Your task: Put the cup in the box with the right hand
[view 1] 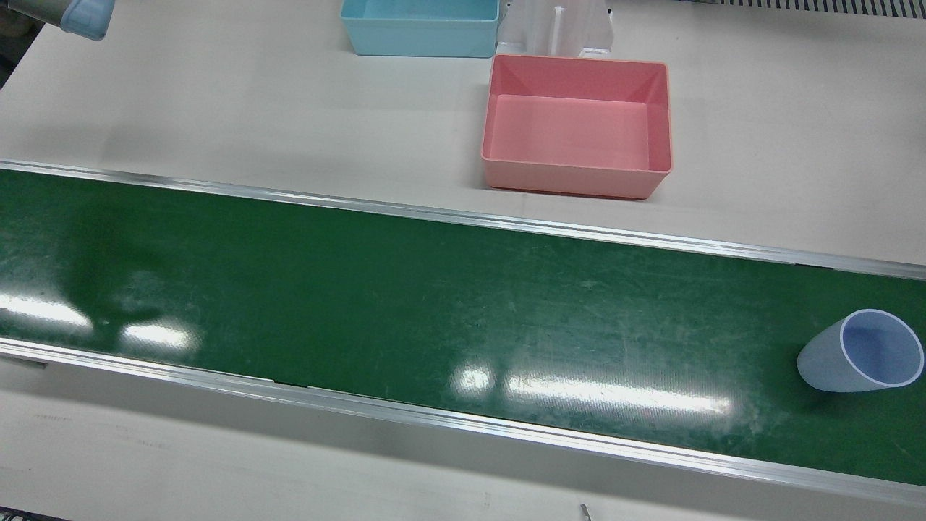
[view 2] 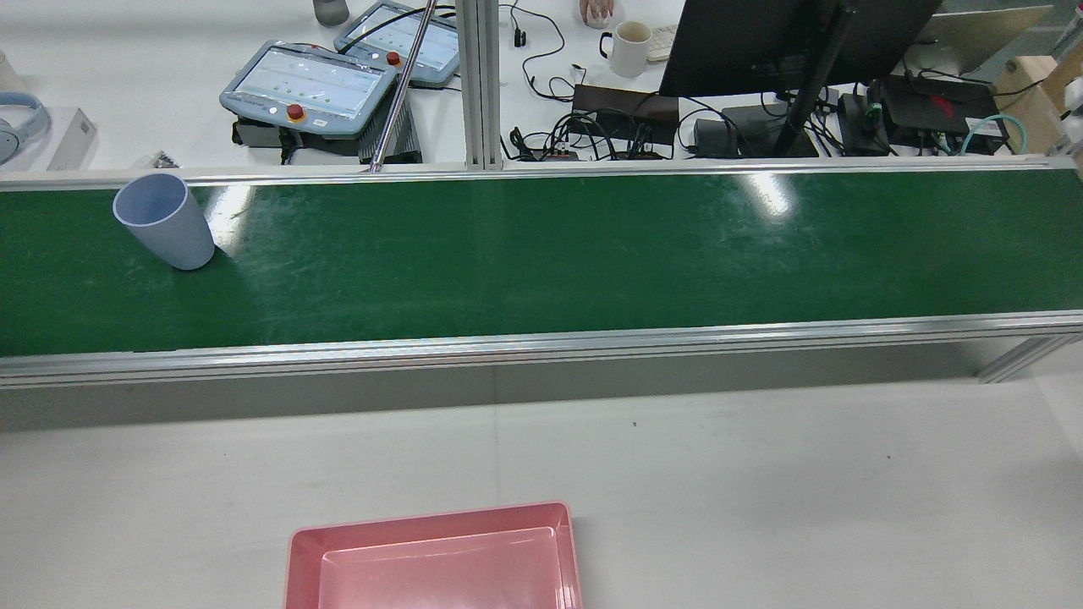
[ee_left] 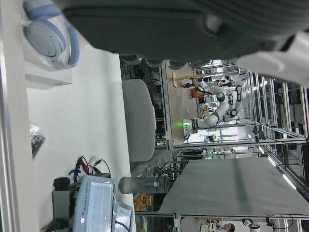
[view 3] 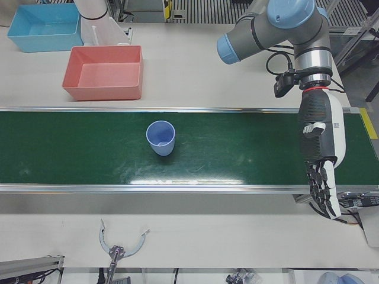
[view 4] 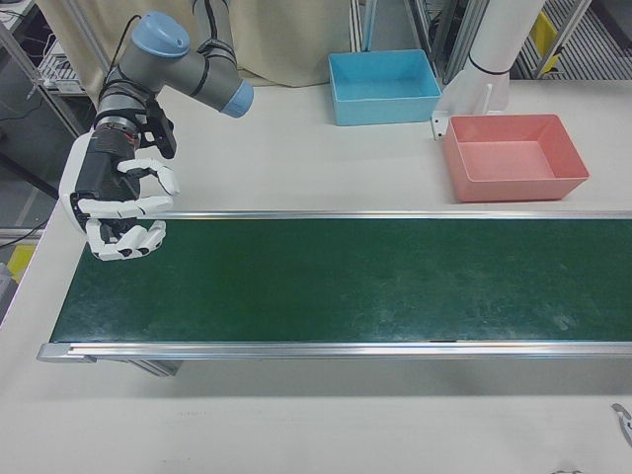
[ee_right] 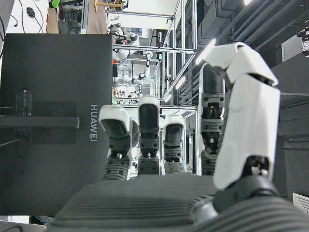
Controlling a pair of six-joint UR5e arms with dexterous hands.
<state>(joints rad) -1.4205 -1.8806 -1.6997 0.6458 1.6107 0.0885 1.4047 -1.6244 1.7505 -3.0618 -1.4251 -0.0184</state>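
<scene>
Right hand (view 4: pixel 117 212) empty, fingers loosely apart — cup (view 3: pixel 160 137) upright, far along the belt (view 3: pixel 59 154); it should wait, then grip the wall squarely.

Rectangular pink plastic box (view 2: pixel 433 558) cut by rear view's bottom edge, rectangular light-blue plastic bin (view 1: pixel 419 27) cropped at front view's top, black HUAWEI monitor (ee_right: pixel 55 121) partly cut off by the right hand view's left edge.

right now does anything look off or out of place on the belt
Nothing stands out. The cup stands upright on the green belt, mouth up, nothing spilled. The pink box sits empty on the table beside the belt.
</scene>
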